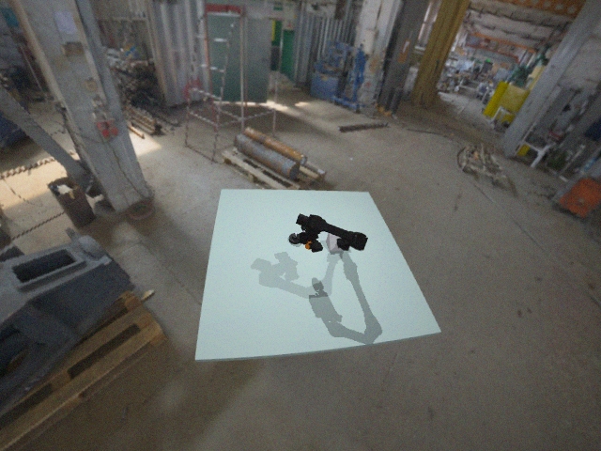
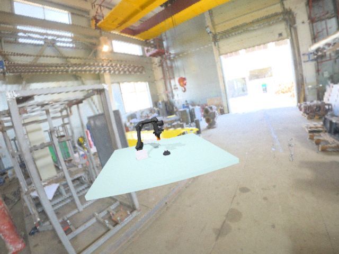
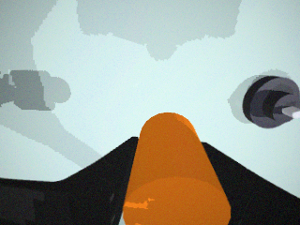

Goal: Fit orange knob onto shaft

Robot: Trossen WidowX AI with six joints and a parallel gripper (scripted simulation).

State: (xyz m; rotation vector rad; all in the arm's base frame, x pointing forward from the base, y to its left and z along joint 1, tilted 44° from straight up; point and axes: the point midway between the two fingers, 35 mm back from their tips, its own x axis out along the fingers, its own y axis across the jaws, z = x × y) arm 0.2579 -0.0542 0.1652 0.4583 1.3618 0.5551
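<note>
The orange knob point(image 1: 308, 245) point(image 2: 158, 138) point(image 3: 177, 161) is held between the fingers of my gripper point(image 2: 158, 136) point(image 3: 168, 144), which is shut on it. In the exterior view the knob hangs above the table top. Its underside hole is not visible. The dark round pedestal point(image 1: 293, 239) point(image 2: 166, 153) point(image 3: 258, 104) stands on the table, apart from the knob. In the wrist view it is at the right edge, with the pale silver shaft point(image 3: 293, 112) partly cut off by the frame. The shaft's flat side cannot be made out.
A pale pink block point(image 1: 333, 243) point(image 2: 141, 154) stands on the light table top point(image 1: 242, 320) point(image 2: 120, 180) near the arm's base. The arm's shadows fall across the table.
</note>
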